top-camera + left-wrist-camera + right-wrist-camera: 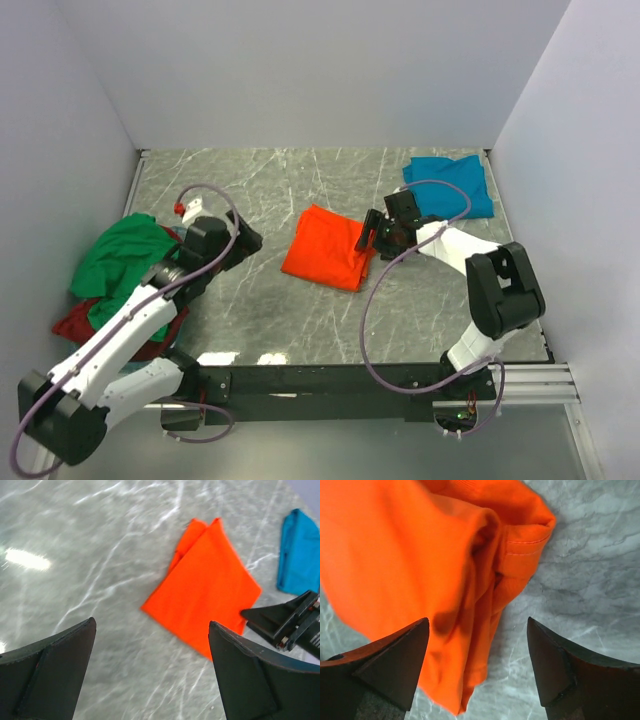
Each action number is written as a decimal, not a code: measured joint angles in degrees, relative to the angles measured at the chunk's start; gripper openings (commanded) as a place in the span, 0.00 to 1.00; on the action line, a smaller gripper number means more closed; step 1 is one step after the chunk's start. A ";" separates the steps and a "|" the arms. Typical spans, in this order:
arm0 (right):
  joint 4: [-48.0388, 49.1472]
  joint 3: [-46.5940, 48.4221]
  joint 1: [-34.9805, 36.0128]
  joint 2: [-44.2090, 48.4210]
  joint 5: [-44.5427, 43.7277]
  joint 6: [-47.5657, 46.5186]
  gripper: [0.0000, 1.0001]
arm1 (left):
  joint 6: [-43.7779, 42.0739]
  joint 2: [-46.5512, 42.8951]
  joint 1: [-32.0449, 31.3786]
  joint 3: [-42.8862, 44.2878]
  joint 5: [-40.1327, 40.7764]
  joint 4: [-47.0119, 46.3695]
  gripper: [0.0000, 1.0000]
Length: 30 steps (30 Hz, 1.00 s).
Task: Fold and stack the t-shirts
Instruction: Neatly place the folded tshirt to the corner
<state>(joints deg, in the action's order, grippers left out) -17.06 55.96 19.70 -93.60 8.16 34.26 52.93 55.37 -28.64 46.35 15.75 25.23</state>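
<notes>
The bright orange cloth t-shirt (325, 250) lies folded into a compact rectangle near the middle of the grey marbled tabletop (250, 180). In the right wrist view its right-hand edge looks bunched, with several layers rolled over a hemmed sleeve. My right gripper (477, 622) hangs just over that edge, jaws spread with nothing between them. Whether its tips brush the cloth I cannot say from here. The left gripper (250, 240) sits apart from the shirt's left side, its jaws also spread wide and empty.

A folded teal blue t-shirt (450, 185) lies in the far right corner. A crumpled green t-shirt (120, 260) is heaped over a dark red t-shirt (80, 325) at the left edge.

I judge the orange fold done and the stacking move next. To do it well, I'd bring each gripper low to its own side and slide one finger under the whole bundle. I'd pinch every layer, not just the top one, then lift both sides level so the fold holds. Then I'd carry the shirt to the far right corner and square it on the teal one.
</notes>
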 measured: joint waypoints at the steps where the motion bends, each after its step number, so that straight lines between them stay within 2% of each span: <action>1: 0.22 0.00 0.07 -0.83 -0.04 0.46 0.83 | 0.50 -1.53 0.00 -1.11 0.48 1.05 0.99; 6: 1.57 0.00 0.35 -4.31 0.22 2.16 0.72 | 2.32 -6.67 0.00 -3.02 2.27 5.09 0.99; 8: 2.29 0.17 0.44 -4.90 0.44 2.56 0.61 | 2.58 -7.74 0.00 -3.04 2.69 5.97 0.99; 13: 3.93 1.44 1.09 -7.23 0.94 3.17 0.46 | 3.61 -8.31 0.00 -3.61 3.45 6.88 0.99; 14: 4.02 1.86 1.18 -7.72 1.09 3.15 0.36 | 3.76 -8.31 0.00 -3.96 3.56 6.99 1.00; 16: 4.15 2.38 1.29 -8.41 1.18 2.80 0.24 | 3.87 -8.31 0.00 -4.52 3.72 7.50 0.99; 17: 4.11 2.64 1.31 -8.81 1.31 2.71 0.11 | 3.93 -8.31 0.00 -4.70 3.82 7.85 0.99; 19: 3.89 3.50 1.33 -9.51 1.57 1.77 0.00 | 4.00 -8.44 0.00 -4.87 4.26 8.79 1.00; 23: 1.79 7.76 1.38 -11.28 1.36 -2.16 0.00 | 4.07 -9.94 0.00 -4.87 5.33 10.21 0.99; 30: -6.12 20.20 1.42 -12.57 -2.93 -14.45 0.00 | 5.20 -13.55 0.00 -4.87 8.41 12.57 1.00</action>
<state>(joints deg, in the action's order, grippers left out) -23.18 76.16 21.12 -106.17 5.23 19.81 58.13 41.82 -28.64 41.47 24.16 37.80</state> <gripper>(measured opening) 0.056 0.995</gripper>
